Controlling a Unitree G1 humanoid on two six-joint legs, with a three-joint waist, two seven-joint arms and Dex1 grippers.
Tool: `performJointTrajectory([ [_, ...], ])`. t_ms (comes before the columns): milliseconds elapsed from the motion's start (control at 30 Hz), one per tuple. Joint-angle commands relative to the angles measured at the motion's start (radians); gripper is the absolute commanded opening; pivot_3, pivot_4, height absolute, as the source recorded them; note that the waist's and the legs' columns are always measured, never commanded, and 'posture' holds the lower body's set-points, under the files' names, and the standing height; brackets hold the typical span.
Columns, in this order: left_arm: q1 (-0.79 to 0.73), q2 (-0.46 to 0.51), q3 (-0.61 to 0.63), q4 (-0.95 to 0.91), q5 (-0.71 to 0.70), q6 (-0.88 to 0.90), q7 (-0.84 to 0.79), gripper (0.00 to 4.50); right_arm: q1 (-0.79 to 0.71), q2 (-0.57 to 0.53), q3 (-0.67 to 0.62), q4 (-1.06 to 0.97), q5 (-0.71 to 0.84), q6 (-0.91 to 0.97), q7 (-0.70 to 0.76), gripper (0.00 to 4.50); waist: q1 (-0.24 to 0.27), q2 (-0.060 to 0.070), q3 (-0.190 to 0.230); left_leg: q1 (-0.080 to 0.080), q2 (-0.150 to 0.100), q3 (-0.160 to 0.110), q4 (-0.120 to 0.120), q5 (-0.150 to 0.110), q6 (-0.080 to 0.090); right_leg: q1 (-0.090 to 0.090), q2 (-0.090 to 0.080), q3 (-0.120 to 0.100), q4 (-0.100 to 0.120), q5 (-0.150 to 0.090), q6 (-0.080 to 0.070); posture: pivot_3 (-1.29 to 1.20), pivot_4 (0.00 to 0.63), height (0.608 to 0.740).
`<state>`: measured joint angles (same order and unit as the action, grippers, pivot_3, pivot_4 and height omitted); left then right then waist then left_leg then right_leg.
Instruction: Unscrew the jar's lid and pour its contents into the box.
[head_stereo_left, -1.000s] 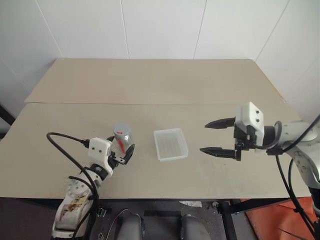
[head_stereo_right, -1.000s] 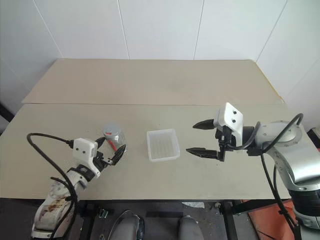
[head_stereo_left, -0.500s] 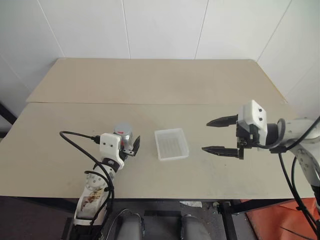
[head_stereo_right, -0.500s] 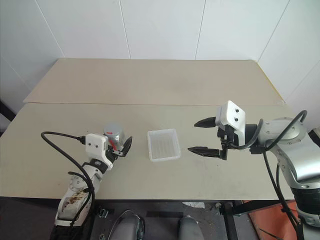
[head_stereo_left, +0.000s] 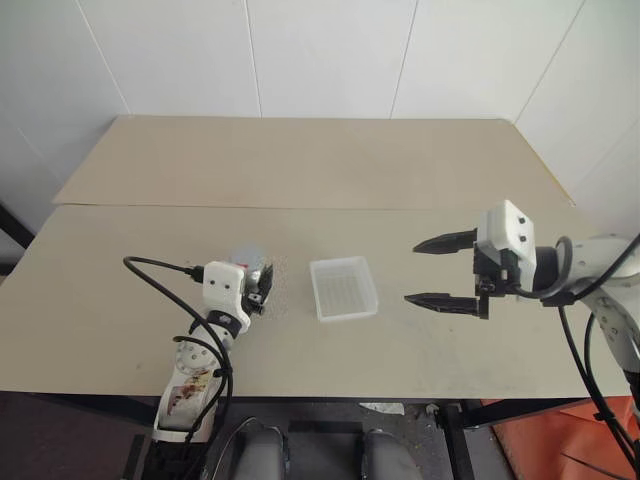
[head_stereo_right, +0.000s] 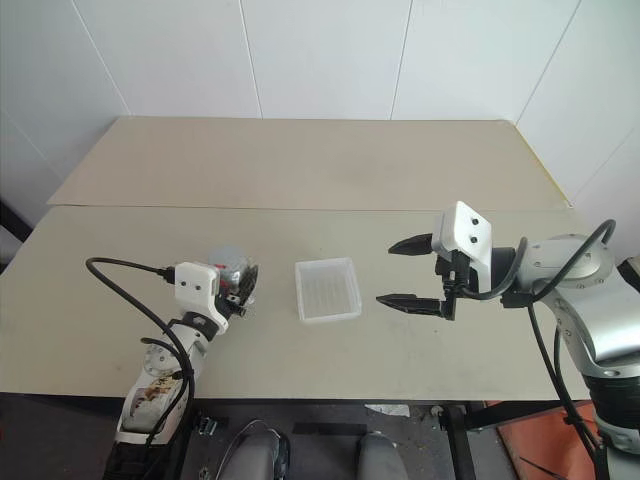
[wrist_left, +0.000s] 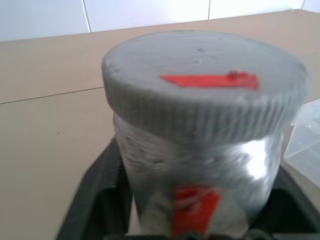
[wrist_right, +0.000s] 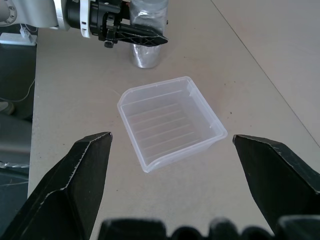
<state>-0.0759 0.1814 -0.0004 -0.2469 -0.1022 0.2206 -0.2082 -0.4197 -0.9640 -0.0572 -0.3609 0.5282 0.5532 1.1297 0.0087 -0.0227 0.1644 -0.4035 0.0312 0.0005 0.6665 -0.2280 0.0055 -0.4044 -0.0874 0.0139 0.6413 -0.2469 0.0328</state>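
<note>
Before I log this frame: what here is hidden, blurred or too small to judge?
- The contents: nothing inside the jar can be made out; in the left wrist view its wall is blurred and glary.
- The jar's base: in the left wrist view, cut off behind the left gripper, which is shut on the jar.
- The seam under the lid: too blurred to tell how tightly it is screwed.
- The box: looks empty, though a tiny bit could escape notice.

A beige table (head_stereo_left: 330, 170) made of two tops pushed together, a straight seam (head_stereo_left: 300, 207) running across between them. White panelled wall (head_stereo_left: 320, 55) behind it. An orange-red surface (head_stereo_left: 560, 440) lies on the floor by the table's right corner.
</note>
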Motion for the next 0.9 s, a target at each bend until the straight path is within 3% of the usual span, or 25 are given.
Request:
performJointTrajectory([
  [33,-0.002,0.004,0.000,-0.041,0.003,-0.009,-0.004,1.93,-0.020,-0.007,-0.042,-0.026,0.008,-0.020,-0.008,4.50,0.000,0.000,0.000,0.000,0.000,0.000,0.000,0.000,0.000,0.000,0.000,0.000,0.000,0.000,0.000,0.00,0.150,0.740],
  [200,-0.014,0.081,0.042,-0.112,-0.075,0.067,-0.093,1.93,-0.024,0.019,-0.040,-0.057,0.037,0.000,-0.035,4.50,-0.002,0.000,0.000,0.000,0.000,0.000,0.000,0.000,0.000,0.000,0.000,0.000,0.000,0.000,0.000,0.00,0.150,0.740],
  [267,-0.036,0.154,0.086,-0.141,-0.151,0.126,-0.173,1.93,-0.045,0.043,-0.026,-0.068,0.047,0.016,-0.058,4.50,-0.004,0.000,0.000,0.000,0.000,0.000,0.000,0.000,0.000,-0.001,0.000,0.000,0.000,0.000,0.000,0.00,0.150,0.740],
  [467,-0.177,0.442,0.221,-0.099,-0.442,0.292,-0.517,1.93,-0.206,0.170,0.039,-0.074,0.077,0.129,-0.188,4.50,-0.017,0.000,0.000,0.000,0.001,0.000,0.000,0.000,0.000,-0.001,0.001,0.000,0.001,0.000,0.000,0.00,0.150,0.740],
  [600,-0.343,0.551,0.211,0.044,-0.560,0.339,-0.765,1.93,-0.321,0.276,0.083,-0.049,0.081,0.193,-0.270,4.50,-0.017,0.000,0.000,-0.001,0.001,-0.001,0.000,0.000,0.000,-0.002,0.001,-0.001,0.000,0.000,0.000,0.00,0.150,0.740],
  [733,-0.466,0.560,0.131,0.161,-0.572,0.311,-0.957,1.93,-0.402,0.375,0.123,-0.019,0.067,0.218,-0.333,4.50,-0.019,0.000,0.001,-0.002,0.001,0.000,0.000,0.000,0.000,-0.003,0.001,-0.001,0.000,0.000,0.000,0.00,0.150,0.740],
  [900,-0.569,0.515,0.022,0.277,-0.509,0.254,-1.067,1.93,-0.465,0.466,0.166,-0.001,0.066,0.247,-0.382,4.50,-0.021,0.000,0.001,-0.003,0.001,0.000,0.000,0.000,0.000,-0.004,0.001,-0.001,0.001,0.000,0.000,0.00,0.150,0.740],
])
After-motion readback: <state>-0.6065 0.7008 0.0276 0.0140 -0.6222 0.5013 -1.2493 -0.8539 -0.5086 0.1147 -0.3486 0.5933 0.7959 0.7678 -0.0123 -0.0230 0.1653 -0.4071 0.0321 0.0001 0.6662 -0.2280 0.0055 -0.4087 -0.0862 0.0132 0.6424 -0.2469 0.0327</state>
